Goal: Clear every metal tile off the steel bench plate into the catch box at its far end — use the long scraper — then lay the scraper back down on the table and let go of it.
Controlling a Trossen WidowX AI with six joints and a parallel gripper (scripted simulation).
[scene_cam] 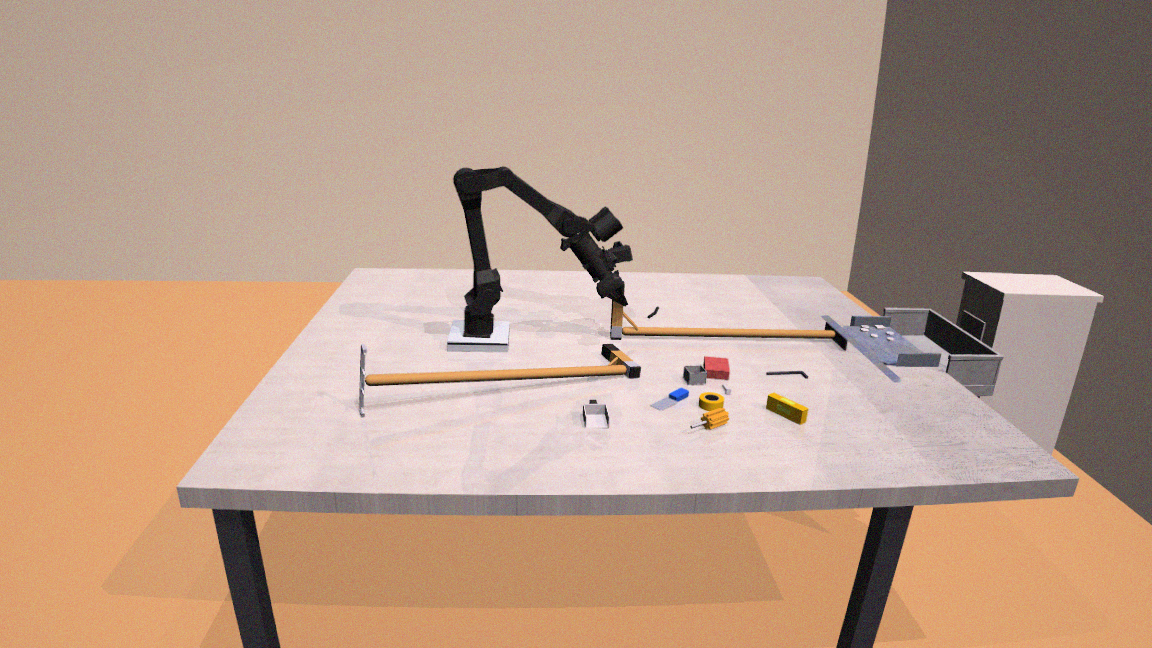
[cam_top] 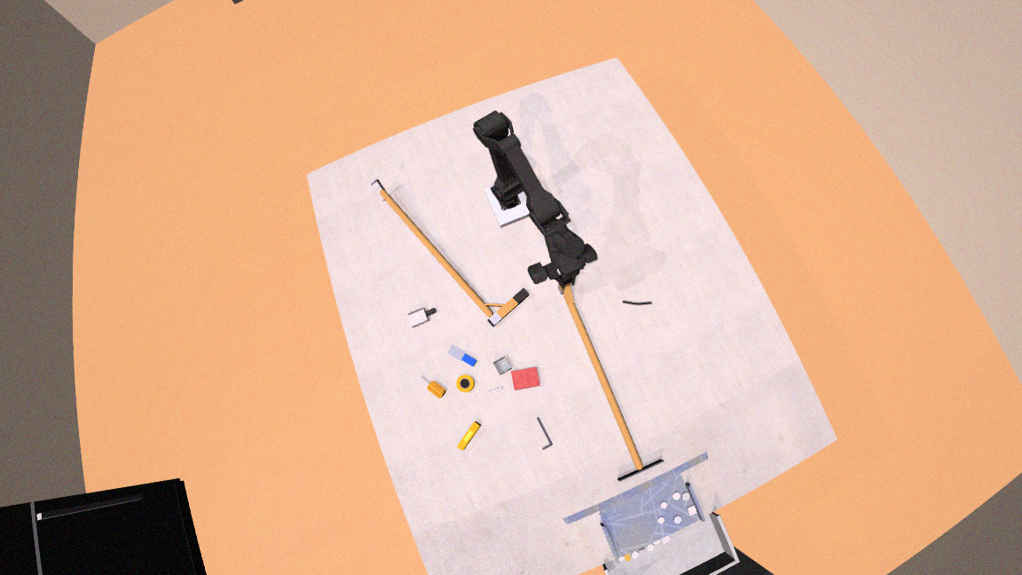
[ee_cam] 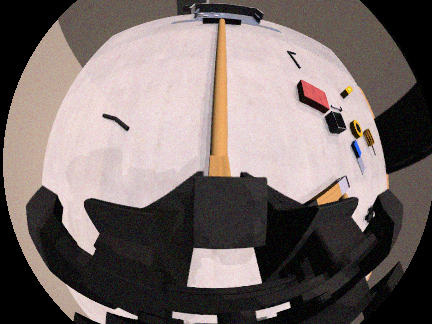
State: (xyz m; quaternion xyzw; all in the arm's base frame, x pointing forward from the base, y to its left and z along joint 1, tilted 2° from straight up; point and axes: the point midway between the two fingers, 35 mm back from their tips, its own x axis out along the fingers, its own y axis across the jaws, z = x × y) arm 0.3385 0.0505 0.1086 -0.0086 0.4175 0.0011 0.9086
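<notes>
My gripper [cam_top: 565, 284] [scene_cam: 619, 301] is shut on the upright grip of the long scraper [cam_top: 603, 379] [scene_cam: 729, 332] [ee_cam: 220, 90]. The wooden shaft reaches toward the steel bench plate [cam_top: 628, 525] [scene_cam: 866, 341]. Its dark blade [cam_top: 640, 469] [scene_cam: 840, 338] [ee_cam: 221, 21] is just short of the plate's near edge, right of the tiles' line; whether it touches the table is unclear. Several pale tiles [cam_top: 677, 519] [scene_cam: 874, 335] lie on the plate's right half in the top view. More tiles [cam_top: 649, 547] lie in a row just past the plate's far edge, at the catch box [cam_top: 725, 538] [scene_cam: 972, 372].
A second wooden-handled tool [cam_top: 436, 250] [scene_cam: 499, 375] lies beside the arm, its grip end near my gripper. A red block [cam_top: 525, 378] [scene_cam: 716, 368] [ee_cam: 314, 95], hex key [cam_top: 546, 435], tape roll [cam_top: 465, 375] and yellow block [cam_top: 469, 435] lie right of the shaft. A black strip [cam_top: 633, 303] [ee_cam: 116, 121] lies left.
</notes>
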